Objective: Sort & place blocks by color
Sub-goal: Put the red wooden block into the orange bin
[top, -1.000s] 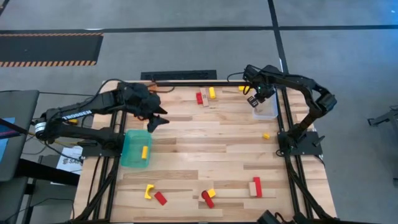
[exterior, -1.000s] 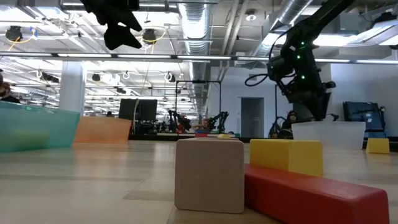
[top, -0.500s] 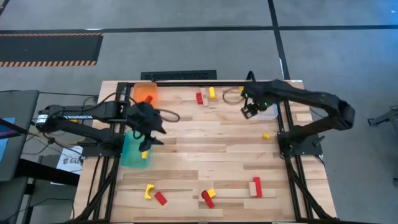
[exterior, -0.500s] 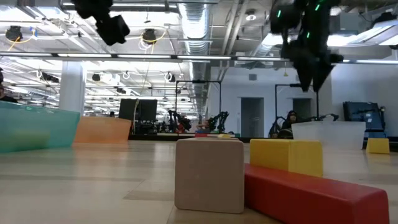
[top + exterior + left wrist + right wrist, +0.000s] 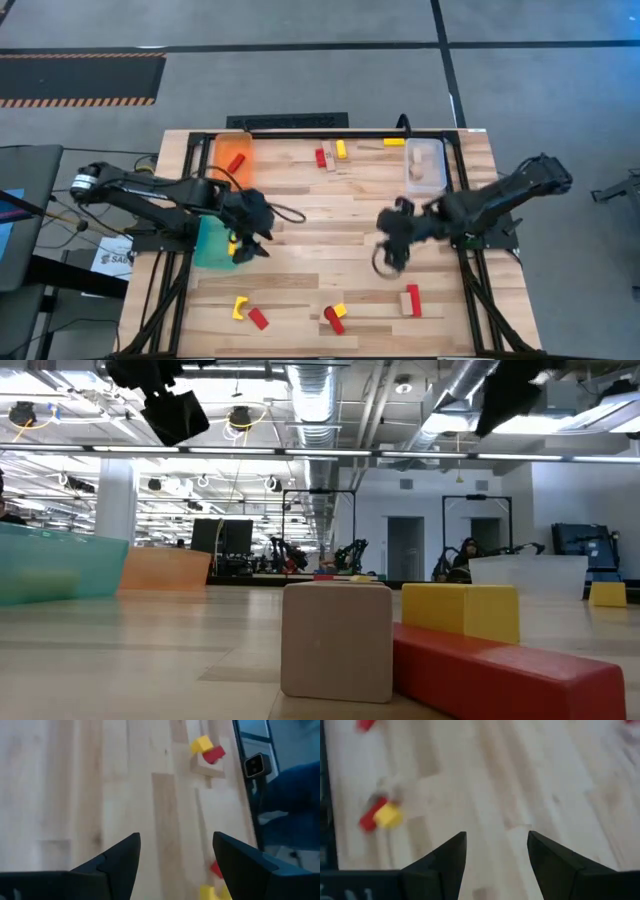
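The right gripper (image 5: 392, 250) is out over the middle of the tabletop (image 5: 330, 215), a bit toward its right side. Its two fingers are apart and there is nothing between them. The left gripper (image 5: 250, 235) is by the left edge, just beside the teal bin (image 5: 210, 245). Its fingers are apart too, and empty.

A lot of blocks are not put away yet. Along the near edge there is a yellow and red pair (image 5: 247, 312) toward the left, a red and yellow pile (image 5: 334, 316) in the middle, and a red and pale wood pair (image 5: 411, 299) toward the right. Near the far edge sit a red block and a yellow block (image 5: 330, 154), side by side. One more yellow bar (image 5: 394, 142) lies by the clear bin (image 5: 425, 165) in the far right corner. The orange bin (image 5: 234, 155) is in the far left corner.

The right arm is nearer to the red and wood pair. That pair lies toward the near edge from the right gripper, and a little toward the right edge. The red bar there points its long side from the near edge to the far edge. I think the fingers should close across its thin sides. The wood piece touches it, so it might get bumped. The left arm is nearer to the yellow and red pair, also toward the near edge.
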Robot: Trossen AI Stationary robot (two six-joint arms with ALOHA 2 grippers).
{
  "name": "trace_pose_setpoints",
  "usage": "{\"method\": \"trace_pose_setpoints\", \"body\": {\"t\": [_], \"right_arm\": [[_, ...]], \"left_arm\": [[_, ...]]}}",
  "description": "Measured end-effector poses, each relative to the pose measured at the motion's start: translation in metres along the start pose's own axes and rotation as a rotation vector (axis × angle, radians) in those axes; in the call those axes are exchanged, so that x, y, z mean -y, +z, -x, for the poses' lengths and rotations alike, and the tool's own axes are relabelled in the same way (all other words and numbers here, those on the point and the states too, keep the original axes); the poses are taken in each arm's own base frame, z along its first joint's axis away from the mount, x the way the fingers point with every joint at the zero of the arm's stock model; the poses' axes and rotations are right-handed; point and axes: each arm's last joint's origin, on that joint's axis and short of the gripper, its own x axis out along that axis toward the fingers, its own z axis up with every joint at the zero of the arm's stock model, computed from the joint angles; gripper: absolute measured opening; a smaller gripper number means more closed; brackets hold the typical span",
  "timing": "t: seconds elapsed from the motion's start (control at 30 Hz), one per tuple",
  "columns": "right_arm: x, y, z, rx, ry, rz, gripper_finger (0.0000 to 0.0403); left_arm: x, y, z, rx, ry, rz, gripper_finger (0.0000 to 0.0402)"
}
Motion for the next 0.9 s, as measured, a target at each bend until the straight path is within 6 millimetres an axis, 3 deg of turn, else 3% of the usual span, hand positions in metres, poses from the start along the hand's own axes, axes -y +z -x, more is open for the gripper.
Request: {"method": "trace_pose_setpoints", "body": {"t": [0.2, 0.43, 0.63, 0.9], "right_arm": [[-0.051, -0.019, -0.026, -0.024, 0.098, 0.209, 0.0228], [-0.09, -0.03, -0.059, -0.004, 0.24, 0.375, 0.0227], [-0.107, -0.023, -0.067, 0.106, 0.347, 0.345, 0.0227], [-0.117, -0.006, -0.07, 0.265, 0.446, 0.277, 0.0227]], "left_arm": [[0.016, -0.007, -0.034, -0.109, 0.086, 0.094, 0.0235], [0.044, -0.021, -0.038, -0.112, 0.147, 0.115, 0.0235], [0.06, -0.04, -0.036, -0.159, 0.258, 0.021, 0.0235], [0.089, -0.067, -0.033, -0.248, 0.215, -0.163, 0.0235]]}}
